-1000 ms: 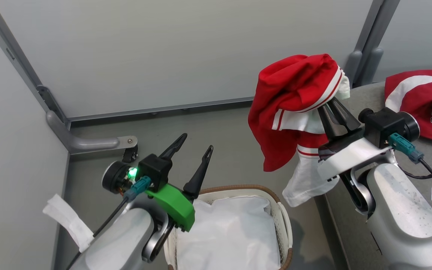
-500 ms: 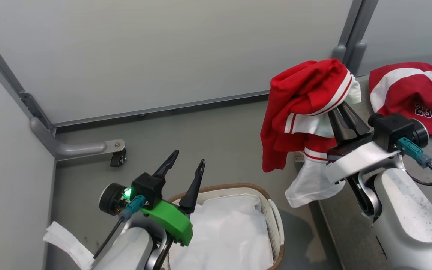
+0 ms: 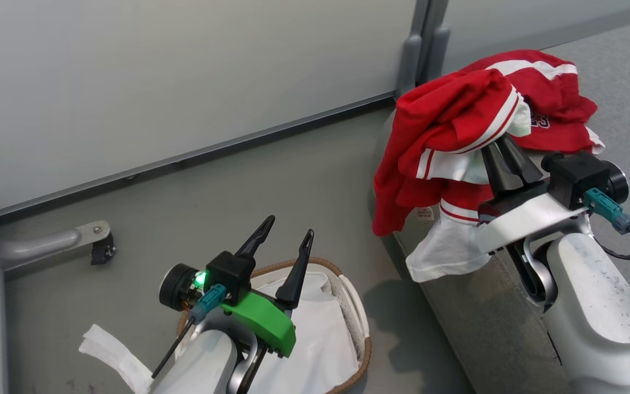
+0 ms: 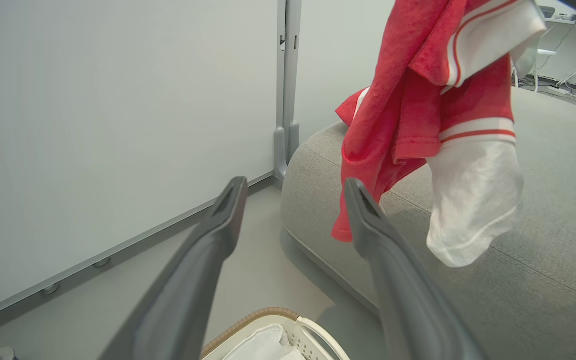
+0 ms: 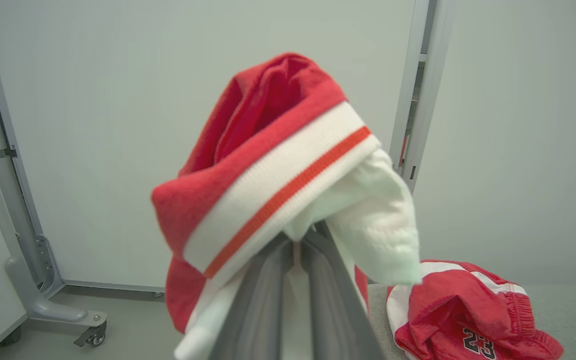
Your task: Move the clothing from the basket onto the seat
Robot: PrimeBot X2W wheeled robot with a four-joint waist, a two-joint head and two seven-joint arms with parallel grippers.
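Head view: your right gripper (image 3: 503, 158) is clamped on 1 red garment (image 3: 446, 117) dangling over the seat (image 3: 629, 65) edge, near the 23 garment (image 3: 553, 93). The left gripper (image 3: 289, 227) has its fingers apart above the basket (image 3: 367, 350).
Left wrist view: the cloth hangs limp, so it is likely light and soft.
Right wrist view: the pinch by the white band (image 5: 278, 200) looks sound.

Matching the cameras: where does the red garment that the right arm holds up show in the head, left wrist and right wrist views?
Head view: the held red garment is at the upper right.
Left wrist view: upper right, hanging above the sofa.
Right wrist view: centre, draped over the shut jaws.
Shared landmark: the grey upright post is left of the garment in the head and left wrist views, and right of it in the right wrist view.
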